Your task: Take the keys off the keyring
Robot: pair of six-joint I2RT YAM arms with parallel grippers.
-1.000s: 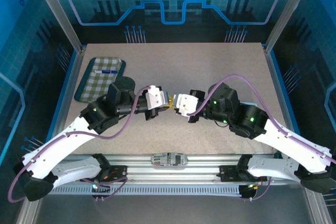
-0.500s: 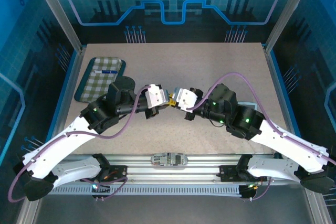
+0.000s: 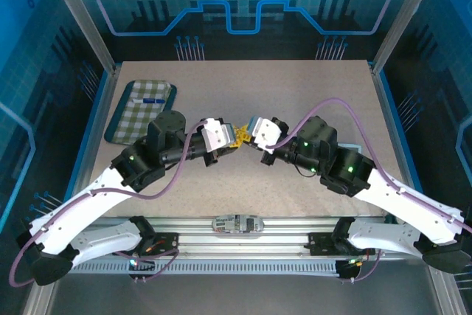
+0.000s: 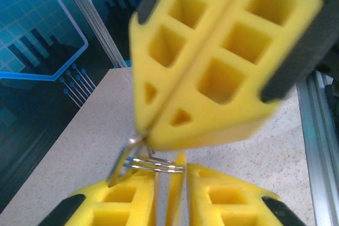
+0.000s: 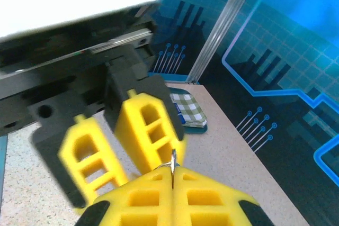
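Jaws were partly open on the left gripper (image 4: 172, 205), around the keyring (image 4: 178, 175), and clenched on the right gripper (image 5: 172, 182), on its wire loop (image 4: 156, 166); I judged a slow twist best.

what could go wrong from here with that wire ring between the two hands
The right hand pinches the thin silver wire ring only at the very edge of its fingertips, so a pull may slip it out.
The flat yellow tag stands between the fingers of the left hand with a gap on one side; it might drop.
Both hands nearly touch and may collide.
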